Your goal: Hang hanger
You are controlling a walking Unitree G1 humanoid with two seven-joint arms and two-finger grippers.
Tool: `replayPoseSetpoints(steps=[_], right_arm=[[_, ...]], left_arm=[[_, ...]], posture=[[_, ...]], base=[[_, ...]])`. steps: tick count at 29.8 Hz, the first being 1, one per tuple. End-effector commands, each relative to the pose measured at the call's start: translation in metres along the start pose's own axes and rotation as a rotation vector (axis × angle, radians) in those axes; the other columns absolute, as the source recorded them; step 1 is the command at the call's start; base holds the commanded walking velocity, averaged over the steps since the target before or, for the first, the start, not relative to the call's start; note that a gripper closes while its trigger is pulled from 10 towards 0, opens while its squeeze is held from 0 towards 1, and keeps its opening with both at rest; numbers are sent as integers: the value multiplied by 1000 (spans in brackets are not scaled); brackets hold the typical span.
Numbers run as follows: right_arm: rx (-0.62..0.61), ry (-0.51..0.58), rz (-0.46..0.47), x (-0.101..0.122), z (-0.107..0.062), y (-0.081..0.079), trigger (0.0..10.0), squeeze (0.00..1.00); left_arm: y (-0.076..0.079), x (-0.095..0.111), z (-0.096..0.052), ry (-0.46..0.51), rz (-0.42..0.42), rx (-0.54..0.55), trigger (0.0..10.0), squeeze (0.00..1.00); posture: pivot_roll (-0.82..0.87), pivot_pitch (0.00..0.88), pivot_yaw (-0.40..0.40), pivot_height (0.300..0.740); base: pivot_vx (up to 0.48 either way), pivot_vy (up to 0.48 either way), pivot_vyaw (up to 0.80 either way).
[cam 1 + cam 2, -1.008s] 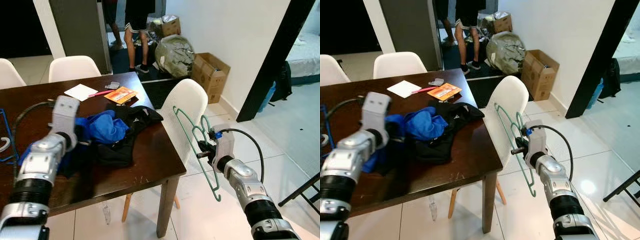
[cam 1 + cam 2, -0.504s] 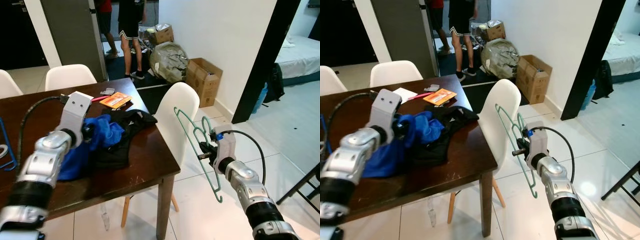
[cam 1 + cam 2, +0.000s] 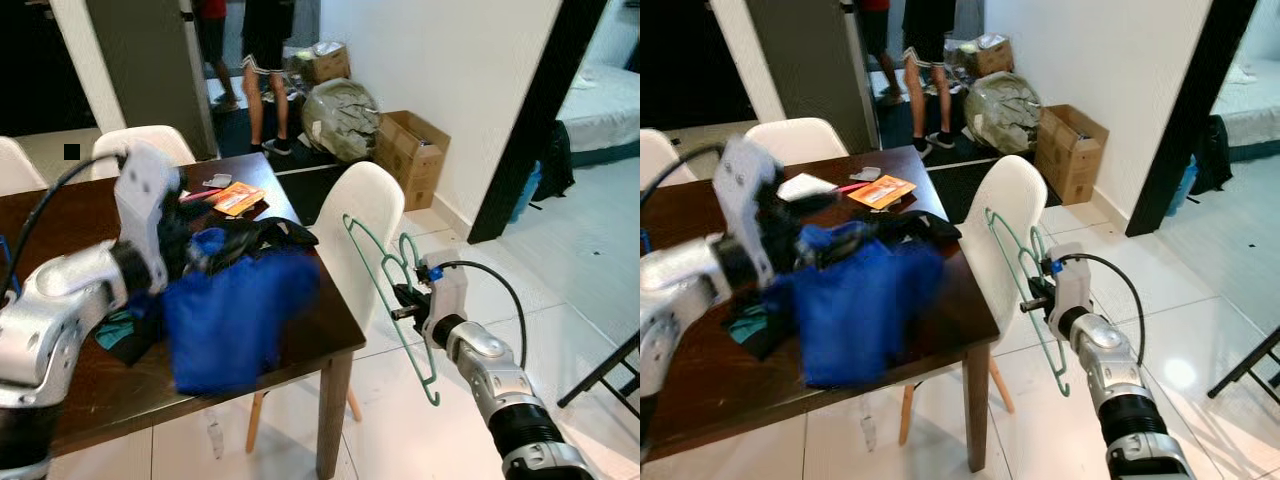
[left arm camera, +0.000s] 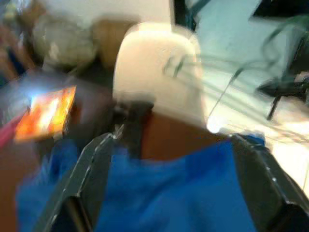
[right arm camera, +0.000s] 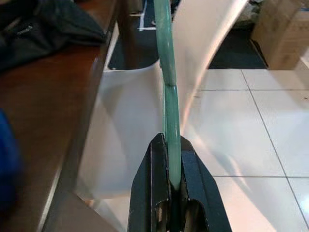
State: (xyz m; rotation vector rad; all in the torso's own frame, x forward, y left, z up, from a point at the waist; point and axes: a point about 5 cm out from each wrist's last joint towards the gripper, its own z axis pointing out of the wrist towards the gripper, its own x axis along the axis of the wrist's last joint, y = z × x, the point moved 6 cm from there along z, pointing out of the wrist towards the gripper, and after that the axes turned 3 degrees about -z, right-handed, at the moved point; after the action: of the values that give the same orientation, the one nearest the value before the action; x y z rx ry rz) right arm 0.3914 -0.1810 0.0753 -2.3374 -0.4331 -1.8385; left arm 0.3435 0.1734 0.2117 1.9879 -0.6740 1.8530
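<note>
A pale green wire hanger (image 3: pixel 385 290) stands upright in the air beside the table's right edge, with my right gripper (image 3: pixel 405 300) shut on it near its hook. A blue garment (image 3: pixel 235 320) hangs blurred above the table's front. It is loose from my open left gripper (image 4: pixel 174 193), whose black fingers (image 4: pixel 91 164) stand on either side of the cloth. The fingers show blurred above the garment in the eye views.
A white chair (image 3: pixel 365 215) stands between the dark wooden table (image 3: pixel 300 345) and the hanger. Black clothes (image 3: pixel 265 235) and an orange booklet (image 3: pixel 238 198) lie on the table. Two people's legs (image 3: pixel 265 90), a stuffed bag (image 3: pixel 345 115) and a cardboard box (image 3: pixel 410 150) stand behind.
My left arm has lifted the blue garment off the clothes pile, up and toward the table's front. The right gripper and hanger have barely moved.
</note>
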Motion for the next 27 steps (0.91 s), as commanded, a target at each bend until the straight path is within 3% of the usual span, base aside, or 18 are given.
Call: replayPoseSetpoints(steps=[1,2,4,5,6,7,8,11,13,14,15,17,19,21,27], right_arm=[[15,14,10,4,2,-6,10000,0],[15,14,10,4,2,-6,10000,0],[14,16,13,4,1,-5,10000,0],[15,17,16,4,1,-5,10000,0],[15,17,16,4,1,-5,10000,0],[17,18,18,5,1,-5,10000,0],[18,19,20,5,1,-5,10000,0],[19,20,22,5,1,-5,10000,0],[20,20,24,5,1,-5,10000,0],[20,20,24,5,1,-5,10000,0],[19,21,26,5,1,-5,10000,0],[19,21,27,6,1,-5,10000,0],[19,23,29,6,2,-5,10000,0],[17,25,31,6,2,-5,10000,0],[-13,66,62,12,1,0,10000,0]], left_arm=[[-7,10,-1,47,-43,48,10000,1000],[-7,10,-1,47,-43,48,10000,1000],[-13,-9,-4,-60,73,117,10000,1000],[-29,-32,-11,-184,155,204,10000,1000],[-29,-32,-11,-184,155,204,10000,1000],[-51,-50,-25,-303,214,320,10000,1000],[-69,-55,-37,-337,216,434,10000,1000],[-78,-49,-43,-300,180,502,10000,1000],[-80,-14,-44,-92,123,584,10000,1000],[-80,-14,-44,-92,123,584,10000,1000],[-78,-3,-45,2,79,630,10000,0],[-73,-4,-47,43,60,684,10000,0],[-59,-18,-49,62,39,756,10000,0],[-54,-23,-47,65,38,768,10000,0],[-28,-25,-27,96,37,757,10000,0]], posture=[[-1,34,16,740],[-1,34,16,740],[1,33,16,740],[9,34,9,740],[9,34,9,740],[6,35,10,740],[6,34,9,740],[6,37,9,740],[9,38,10,740],[9,38,10,740],[12,39,10,740],[21,39,11,740],[21,39,13,740],[25,36,10,740],[28,28,3,740]], base=[[0,0,0],[0,0,0],[0,0,0],[0,0,0],[0,0,0],[0,0,0],[0,0,0],[0,0,0],[0,0,0],[0,0,0],[0,0,0],[0,0,0],[0,0,0],[0,0,0],[-319,0,0]])
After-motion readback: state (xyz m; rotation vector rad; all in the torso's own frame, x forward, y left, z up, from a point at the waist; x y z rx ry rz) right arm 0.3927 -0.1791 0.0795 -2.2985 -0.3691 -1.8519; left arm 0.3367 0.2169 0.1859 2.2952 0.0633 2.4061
